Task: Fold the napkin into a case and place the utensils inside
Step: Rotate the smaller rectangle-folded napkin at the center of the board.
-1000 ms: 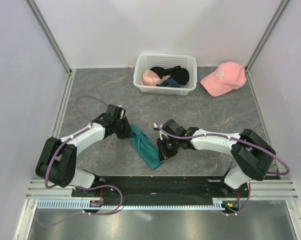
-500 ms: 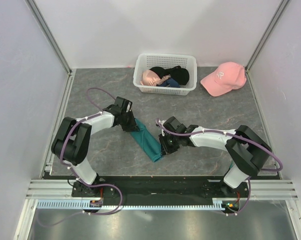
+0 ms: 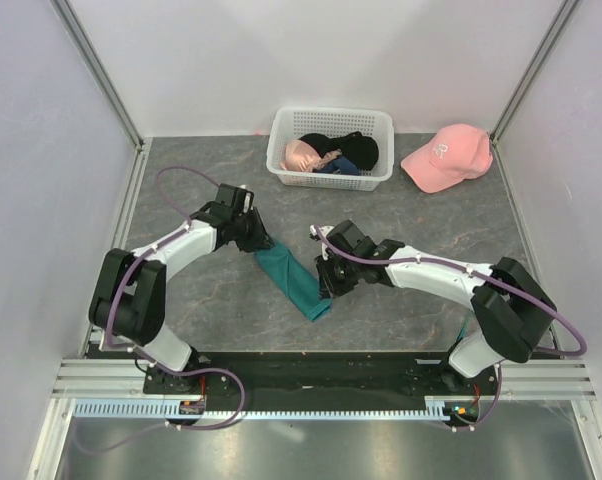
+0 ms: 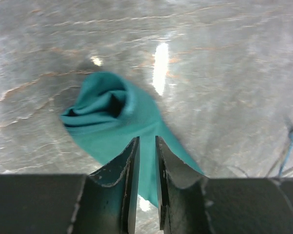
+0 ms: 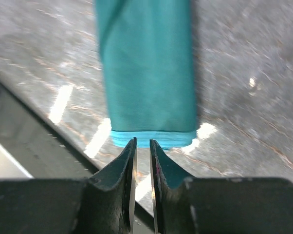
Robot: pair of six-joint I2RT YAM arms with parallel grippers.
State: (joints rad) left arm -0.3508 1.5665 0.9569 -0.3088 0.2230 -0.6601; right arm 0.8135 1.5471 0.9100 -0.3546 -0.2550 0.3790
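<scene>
While it lies flat on the grey marbled tabletop (image 3: 431,225), the soft teal-green cloth case (image 3: 293,282) forms a narrow layered diagonal strip. Right gripper (image 5: 142,142) low at its near squared end, jaws a thin slit, empty. Left gripper (image 4: 146,141) over the far bunched end, near-closed; can't tell if it pinches cloth.

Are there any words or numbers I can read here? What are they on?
No text can be read.
pink cap: a white mark on its front, too small to read.
white basket and teal napkin: no writing visible.
</scene>
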